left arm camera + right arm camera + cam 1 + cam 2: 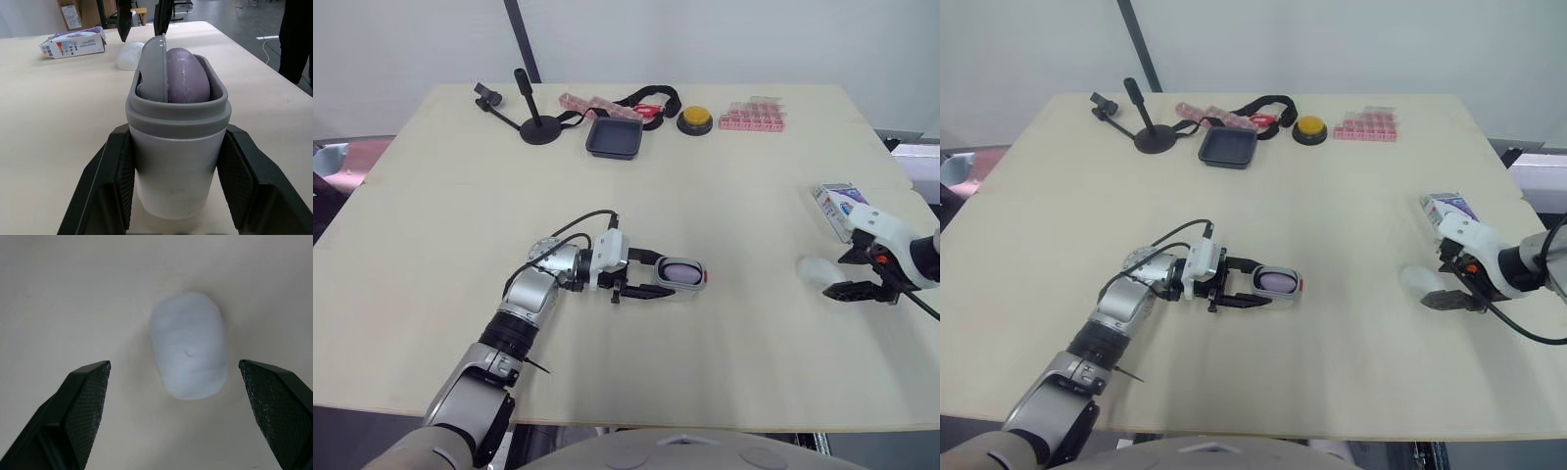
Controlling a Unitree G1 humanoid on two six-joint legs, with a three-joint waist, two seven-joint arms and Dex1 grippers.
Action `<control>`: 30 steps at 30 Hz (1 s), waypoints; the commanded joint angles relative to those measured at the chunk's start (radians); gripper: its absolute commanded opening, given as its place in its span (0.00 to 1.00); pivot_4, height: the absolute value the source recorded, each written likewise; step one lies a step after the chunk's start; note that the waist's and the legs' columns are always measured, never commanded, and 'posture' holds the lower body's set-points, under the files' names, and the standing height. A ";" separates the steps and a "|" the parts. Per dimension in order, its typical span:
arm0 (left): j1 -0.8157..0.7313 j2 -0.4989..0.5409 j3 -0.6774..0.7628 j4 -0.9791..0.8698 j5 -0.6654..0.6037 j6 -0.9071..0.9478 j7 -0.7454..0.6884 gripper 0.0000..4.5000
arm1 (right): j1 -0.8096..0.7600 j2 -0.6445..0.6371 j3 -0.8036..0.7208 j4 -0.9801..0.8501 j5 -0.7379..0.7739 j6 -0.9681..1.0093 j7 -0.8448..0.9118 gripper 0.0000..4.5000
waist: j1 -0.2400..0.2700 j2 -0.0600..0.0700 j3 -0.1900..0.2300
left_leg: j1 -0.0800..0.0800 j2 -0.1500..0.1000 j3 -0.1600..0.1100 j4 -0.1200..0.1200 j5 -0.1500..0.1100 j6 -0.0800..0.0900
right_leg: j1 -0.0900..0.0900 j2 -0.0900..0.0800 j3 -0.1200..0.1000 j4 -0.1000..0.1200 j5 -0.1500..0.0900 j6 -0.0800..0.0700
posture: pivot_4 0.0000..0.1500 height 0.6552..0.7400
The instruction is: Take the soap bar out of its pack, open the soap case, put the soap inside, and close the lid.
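The grey soap case (685,274) stands upright at the table's middle, with the purple soap bar (188,76) inside it next to a grey inner plate (154,68). My left gripper (656,275) is shut on the soap case, one finger pressed to each side. Far to the right, a white oval lid (188,345) lies flat on the table. My right gripper (842,274) hangs open just over that lid (818,271), fingers wide on either side and not touching it. The soap pack (837,206) lies just beyond the right gripper.
Along the far edge stand a black tray (615,137), a yellow button (695,119), pink boxes (752,115), a black stand (536,122) and a black strap (651,98). A person's dark trouser leg (298,39) shows beside the table.
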 commanded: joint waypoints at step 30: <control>-0.003 -0.007 -0.002 -0.023 0.004 0.000 0.036 0.41 | -0.151 0.081 0.056 -0.005 -0.098 -0.085 0.073 0.44 | 0.000 0.000 0.000 | -0.001 0.001 0.002 0.000 0.000 0.000 | 0.000 0.000 0.001 0.001 0.000 0.000 | 1.00 1.00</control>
